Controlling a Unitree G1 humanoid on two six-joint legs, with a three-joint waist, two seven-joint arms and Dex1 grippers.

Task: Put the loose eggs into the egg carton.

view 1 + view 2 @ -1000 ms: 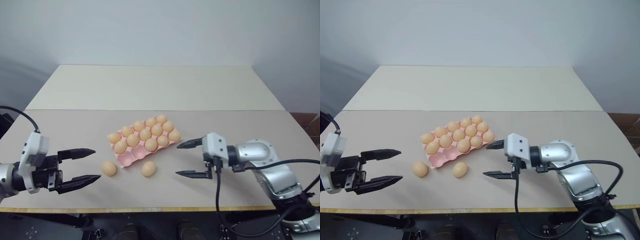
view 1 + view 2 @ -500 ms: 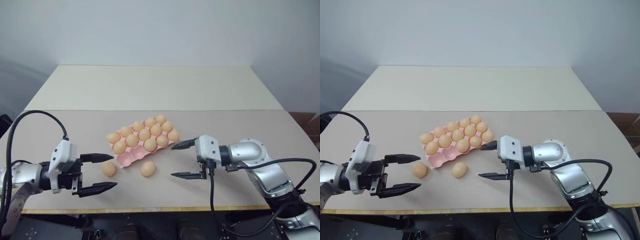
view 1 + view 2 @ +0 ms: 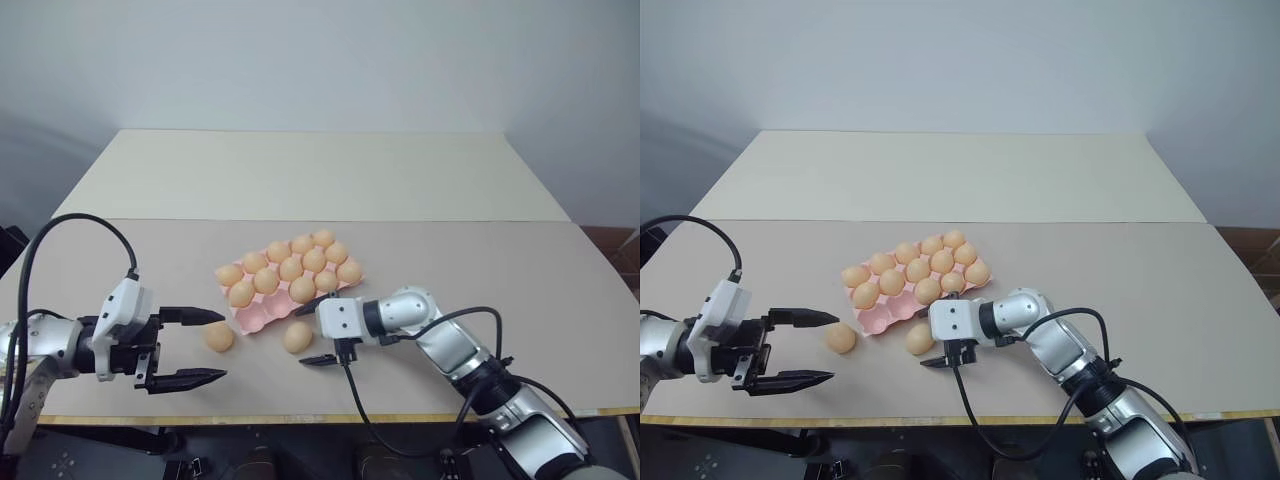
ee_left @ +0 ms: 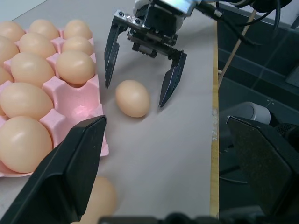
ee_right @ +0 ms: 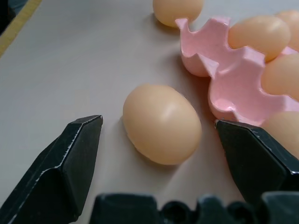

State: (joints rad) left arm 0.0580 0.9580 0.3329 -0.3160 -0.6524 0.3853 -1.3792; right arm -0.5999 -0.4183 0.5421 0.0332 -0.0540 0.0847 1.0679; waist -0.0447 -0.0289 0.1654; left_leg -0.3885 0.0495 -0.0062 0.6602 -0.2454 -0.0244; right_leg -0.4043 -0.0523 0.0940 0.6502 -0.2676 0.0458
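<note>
The right gripper [image 3: 311, 330] has swung left, its fingers spread wide around one loose egg [image 3: 297, 337], not touching. The left gripper [image 3: 207, 346] is wide open, empty. Two loose eggs lie beside the pink egg carton [image 3: 262, 318], which holds thirteen eggs.

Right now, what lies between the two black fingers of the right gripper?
One loose tan-orange oval egg lies on the beige table between the open right gripper's black fingers, untouched; the right wrist view shows it, beside the pink moulded egg carton.
</note>
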